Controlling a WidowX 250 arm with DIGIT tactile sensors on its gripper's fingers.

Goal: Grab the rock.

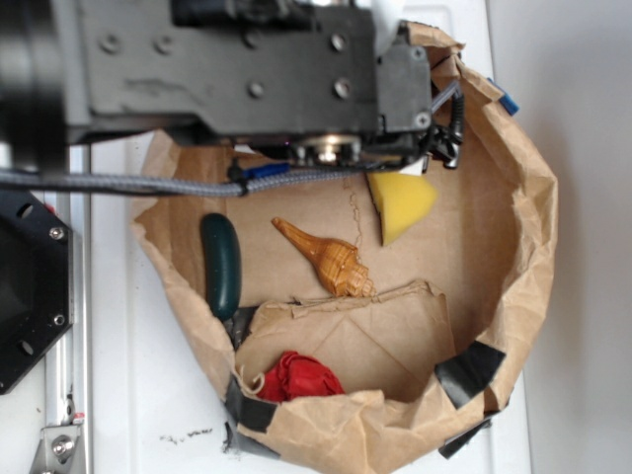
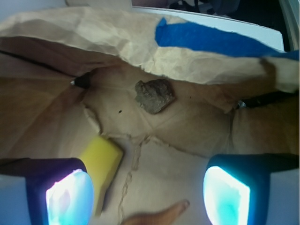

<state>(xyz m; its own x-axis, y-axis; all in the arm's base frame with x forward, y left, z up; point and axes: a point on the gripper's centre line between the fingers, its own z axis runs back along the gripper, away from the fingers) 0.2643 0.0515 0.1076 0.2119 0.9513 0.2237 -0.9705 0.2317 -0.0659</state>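
Note:
The rock (image 2: 154,95), a small rough grey-brown lump, lies on the brown paper near the far wall of the paper tray in the wrist view. In the exterior view it is hidden under the arm. My gripper (image 2: 147,194) hangs above the tray floor, open, with its two glowing pads (image 2: 68,199) wide apart and nothing between them. The rock sits ahead of the jaws, well clear of both fingers.
A yellow sponge wedge (image 1: 400,204) lies beside the left finger (image 2: 101,166). An orange-tan seashell (image 1: 326,259), a dark green oblong thing (image 1: 221,264) and a red cloth ball (image 1: 299,377) lie in the crumpled paper tray (image 1: 513,197). Blue tape (image 2: 211,40) marks its rim.

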